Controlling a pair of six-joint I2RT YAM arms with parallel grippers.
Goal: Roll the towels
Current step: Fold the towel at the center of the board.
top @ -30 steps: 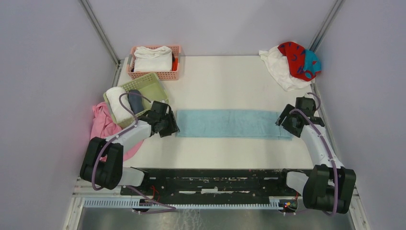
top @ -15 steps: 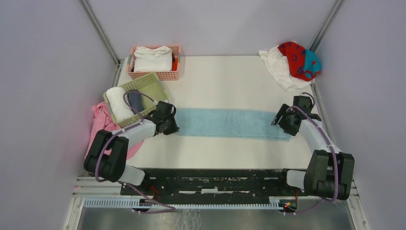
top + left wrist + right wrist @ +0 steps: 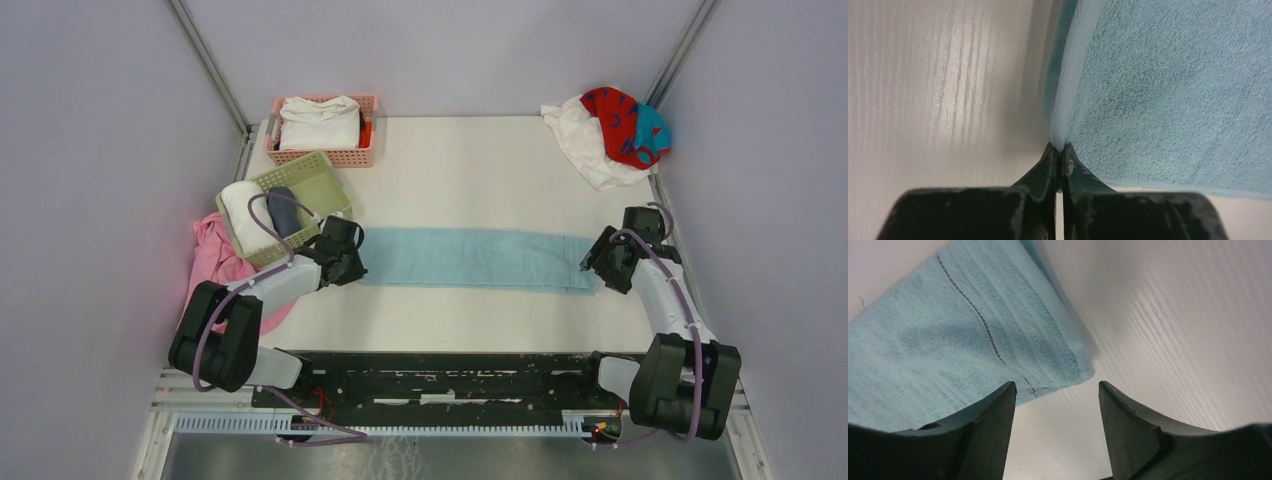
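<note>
1. Leftmost, the left tool [image 3: 1058,150] has its fingers pressed together on the left end of the light blue towel [image 3: 470,258]. The cloth's folded edge rises slightly off the surface [image 3: 480,170] where it meets the fingertips.
2. The right tool [image 3: 1057,387] has its fingers spread apart. It hangs low at the towel's right end, whose stitched corner lies just beyond the gap and touches neither finger.
3. The light blue towel lies flat as a long, narrow band across the middle of the surface, stretched between the two tools and not yet rolled.
4. The white towel [image 3: 585,150] lies crumpled at the far right corner. The red towel [image 3: 620,120], with teal-blue marks, is heaped on top of it.
5. A green basket [image 3: 315,180] stands near the left arm, holding a white roll and a grey roll.
6. A pink basket [image 3: 340,157] stands at the far left with folded white cloth inside.
7. A pink cloth [image 3: 212,262] hangs over the left edge of the surface, beside the green basket.
</note>
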